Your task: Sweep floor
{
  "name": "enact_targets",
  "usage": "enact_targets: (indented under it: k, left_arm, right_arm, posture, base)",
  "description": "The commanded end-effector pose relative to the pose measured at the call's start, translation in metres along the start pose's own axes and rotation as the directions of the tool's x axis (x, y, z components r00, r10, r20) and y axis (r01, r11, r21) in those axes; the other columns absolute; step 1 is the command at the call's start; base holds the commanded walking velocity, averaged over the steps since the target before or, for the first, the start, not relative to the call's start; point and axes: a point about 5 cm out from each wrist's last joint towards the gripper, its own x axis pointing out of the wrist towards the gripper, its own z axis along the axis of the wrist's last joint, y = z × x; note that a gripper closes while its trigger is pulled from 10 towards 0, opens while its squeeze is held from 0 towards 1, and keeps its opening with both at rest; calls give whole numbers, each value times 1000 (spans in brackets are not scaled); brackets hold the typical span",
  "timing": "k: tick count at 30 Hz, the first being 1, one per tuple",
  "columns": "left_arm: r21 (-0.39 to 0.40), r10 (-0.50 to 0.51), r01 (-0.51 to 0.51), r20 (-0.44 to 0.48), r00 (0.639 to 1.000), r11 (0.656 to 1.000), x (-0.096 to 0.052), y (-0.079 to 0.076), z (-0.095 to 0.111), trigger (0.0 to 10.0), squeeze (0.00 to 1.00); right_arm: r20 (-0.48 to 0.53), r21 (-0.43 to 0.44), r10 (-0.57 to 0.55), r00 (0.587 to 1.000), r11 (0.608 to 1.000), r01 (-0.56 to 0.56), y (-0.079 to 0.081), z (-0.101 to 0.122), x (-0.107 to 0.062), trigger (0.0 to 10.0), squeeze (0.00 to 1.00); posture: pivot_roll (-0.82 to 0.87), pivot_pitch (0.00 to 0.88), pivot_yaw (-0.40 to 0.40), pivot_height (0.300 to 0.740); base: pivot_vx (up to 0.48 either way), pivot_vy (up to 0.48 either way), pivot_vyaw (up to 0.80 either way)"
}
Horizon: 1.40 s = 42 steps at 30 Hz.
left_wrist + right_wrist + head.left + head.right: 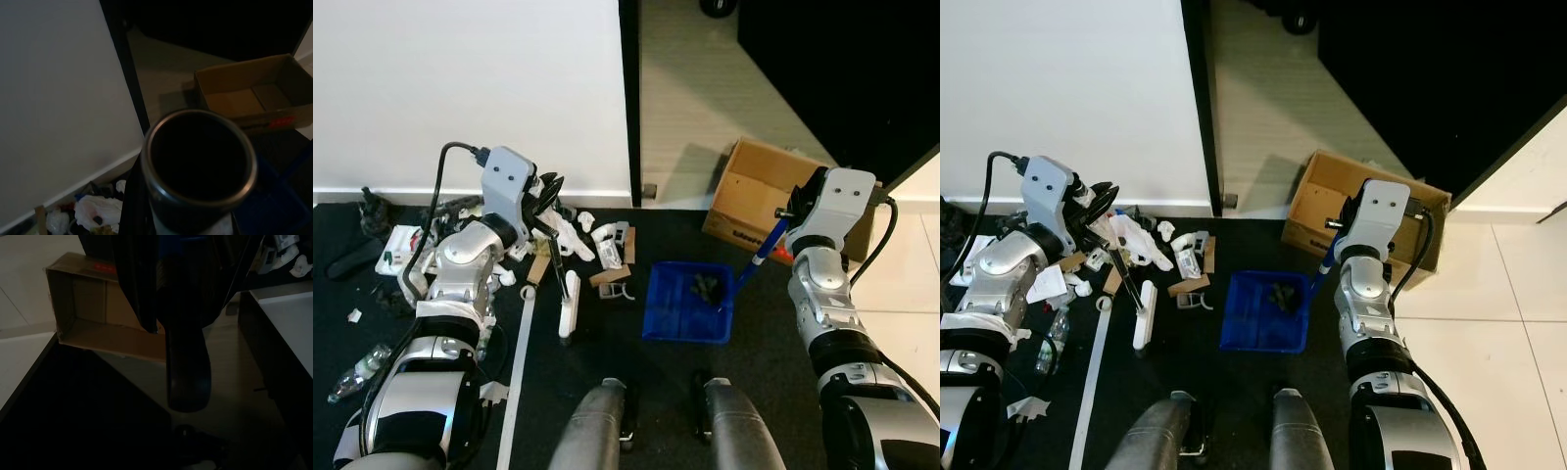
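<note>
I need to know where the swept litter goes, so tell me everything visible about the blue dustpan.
The blue plastic dustpan is a shallow rectangular tray lying flat on the black floor mat, right of the white-headed broom. A few dark scraps lie inside. Its blue handle slants up to the right gripper, in front of the open cardboard box.

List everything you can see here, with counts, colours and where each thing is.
Dustpan: one, blue, on the black mat between the arms, dark debris inside.
Brush: one, white head, on the mat left of the dustpan.
Litter: many pieces, white and brown, along the wall base.
Bottles: two, clear, at left on the mat.
Box: one, brown cardboard, open, behind the dustpan.
Wall: one, white, rear left.
Left gripper: on the brush handle.
Right gripper: on the dustpan's blue handle.
</note>
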Motion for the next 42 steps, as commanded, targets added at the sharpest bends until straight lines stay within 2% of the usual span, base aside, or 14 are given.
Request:
enact_targets:
  k: [1, 8, 12, 15, 18, 22, 25, 29, 31, 34, 37, 40, 41, 42]
  left_arm:
    - [37, -17, 17, 0, 1000, 999, 4, -2, 0, 10000, 0]
    - [27, -26, 26, 6, 1000, 999, 18, -11, 4, 10000, 0]
    - [-27, -125, 127, 54, 991, 992, 43, -43, 13, 10000, 0]
    - [-58, -193, 198, 93, 977, 978, 53, -62, 20, 10000, 0]
    - [-72, -222, 231, 113, 968, 970, 57, -70, 23, 10000, 0]
    - [-169, -342, 386, 242, 908, 907, 74, -109, 40, 10000, 0]
    - [-198, -372, 433, 281, 885, 880, 76, -122, 45, 10000, 0]
    - [-266, -447, 567, 397, 802, 780, 78, -155, 55, 10000, 0]
    - [-270, -467, 605, 432, 772, 749, 77, -165, 59, 10000, 0]
    - [-270, -484, 643, 471, 737, 717, 76, -175, 64, 10000, 0]
    - [-262, -465, 642, 504, 727, 720, 76, -176, 72, 10000, 0]
    - [-217, -408, 588, 537, 738, 779, 76, -154, 86, 10000, 0]
    - [-217, -408, 588, 537, 738, 779, 76, -154, 86, 10000, 0]
    - [-200, -386, 564, 548, 742, 801, 74, -141, 90, 10000, 0]
  right_arm:
    - [-47, -29, -26, 999, 999, 25, -7, -13, -7, 10000, 0]
    - [-42, -27, -13, 999, 1000, 12, -4, -10, -8, 10000, 0]
    - [-59, 0, 83, 995, 997, -83, 4, -12, -16, 10000, 0]
    - [-75, -7, 132, 988, 991, -133, 8, -16, -22, 10000, 0]
    - [-80, -12, 142, 987, 990, -143, 8, -18, -24, 10000, 0]
    - [-101, -14, 156, 983, 987, -158, 10, -20, -27, 10000, 0]
    - [-108, -18, 160, 981, 986, -163, 11, -20, -26, 10000, 0]
    - [-114, -16, 172, 978, 984, -175, 14, -18, -25, 10000, 0]
    - [-117, -16, 175, 978, 984, -178, 15, -18, -24, 10000, 0]
    - [-121, -14, 179, 976, 983, -182, 16, -18, -25, 10000, 0]
    - [-125, -11, 181, 975, 983, -184, 17, -19, -25, 10000, 0]
    - [-122, -4, 178, 977, 984, -179, 16, -19, -23, 10000, 0]
    - [-122, -4, 178, 977, 984, -179, 16, -19, -23, 10000, 0]
    - [-120, 2, 176, 977, 984, -177, 15, -18, -23, 10000, 0]
  posture:
    - [-117, 384, 66, 740]
    - [-177, 402, 79, 740]
    - [-243, 408, 100, 740]
    - [-262, 403, 111, 740]
    - [-265, 401, 112, 740]
    - [-270, 392, 119, 740]
    - [-269, 391, 119, 740]
    - [-261, 385, 122, 740]
    - [-258, 383, 122, 740]
    - [-249, 376, 125, 740]
    - [-231, 358, 133, 740]
    - [-206, 334, 138, 740]
    - [-206, 334, 138, 740]
    - [-195, 324, 139, 740]
  base:
    - [0, 0, 0]
    - [0, 0, 0]
    - [0, 0, 0]
    - [0, 0, 0]
    - [0, 0, 0]
    - [0, 0, 0]
    - [0, 0, 0]
    - [0, 0, 0]
    - [0, 0, 0]
    - [0, 0, 0]
    - [0, 0, 0]
    - [0, 0, 0]
    - [0, 0, 0]
    - [0, 0, 0]
